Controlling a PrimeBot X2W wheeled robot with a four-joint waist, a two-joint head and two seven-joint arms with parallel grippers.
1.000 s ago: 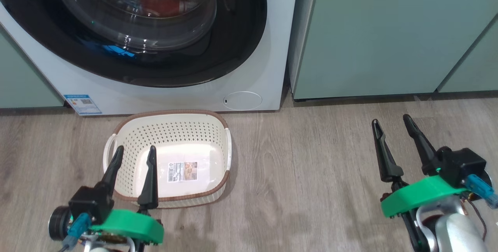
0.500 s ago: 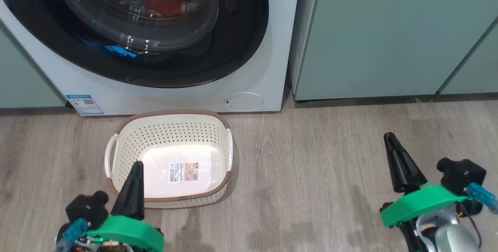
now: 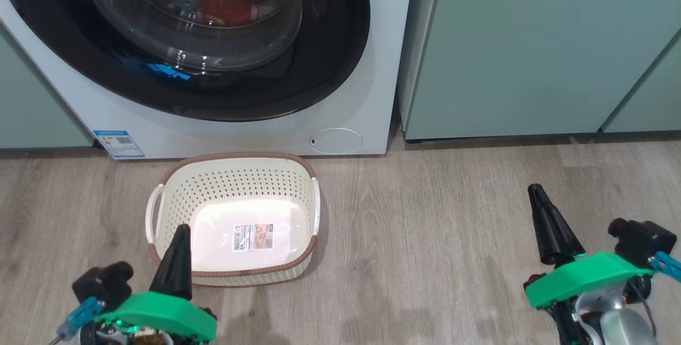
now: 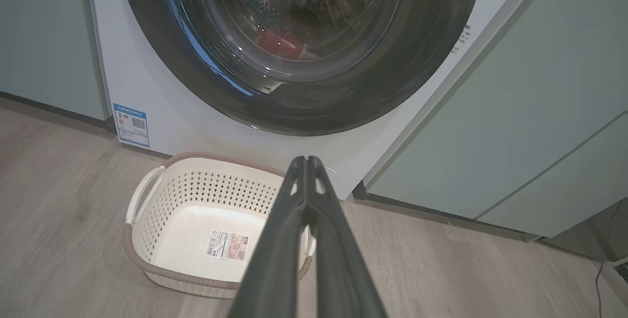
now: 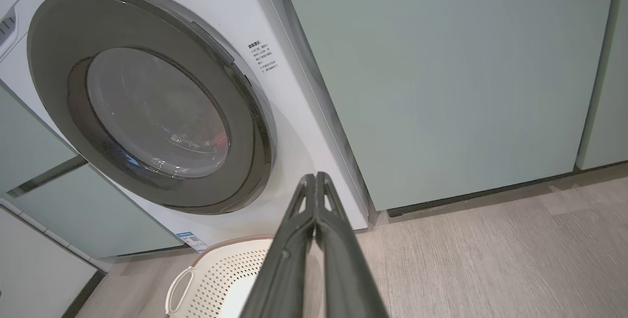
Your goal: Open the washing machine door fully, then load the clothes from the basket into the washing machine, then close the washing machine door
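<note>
The washing machine door [image 3: 319, 68] [image 4: 422, 58] [image 5: 64, 63], a glossy black ring around a clear glass bowl, lies flush against the white washing machine [image 3: 367, 116] [image 5: 304, 126]. Behind the glass sit the red clothes [image 3: 229, 1] [image 4: 282, 44] [image 5: 222, 140]. On the floor before the machine stands the cream basket [image 3: 234, 163] [image 4: 147, 266] [image 5: 216, 278], holding just a paper label [image 3: 251, 236]. My left gripper [image 3: 182, 230] [image 4: 306, 161] hangs shut and empty over the basket's near rim. Out to the right, over bare floor, my right gripper [image 3: 534, 190] [image 5: 315, 176] is shut on nothing.
Pale green cabinets [image 3: 532, 47] flank the machine on both sides. A small round white flap [image 3: 336, 140] sits low on the machine's front, and a blue sticker [image 3: 119, 144] at its lower left. Wood-look floor [image 3: 425, 238] spreads between basket and right gripper.
Both grippers have gone from open to shut, with nothing between their fingers, and both have drawn back toward me. The head camera has shifted slightly.
</note>
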